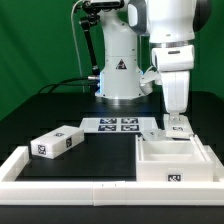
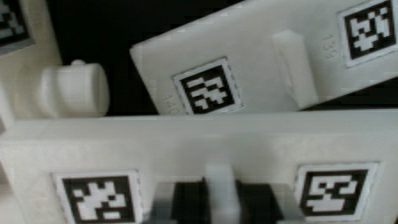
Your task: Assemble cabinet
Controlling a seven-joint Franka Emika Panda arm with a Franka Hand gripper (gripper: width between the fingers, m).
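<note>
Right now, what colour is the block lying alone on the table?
White, with a black-and-white square tag; the block shows best in the exterior view.

Reaching out, then bending straight down at the exterior view's right, claw [image 1: 178, 119] lowermost; almost closed.

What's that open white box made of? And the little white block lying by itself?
The open box body looks like white plastic with a smooth, matte finish: it has an even colour, crisp straight edges and no grain. The small block looks like the same plastic. The black-and-white tags look like flat printed stickers, perhaps paper, but the pictures are too blurry to be sure.
</note>
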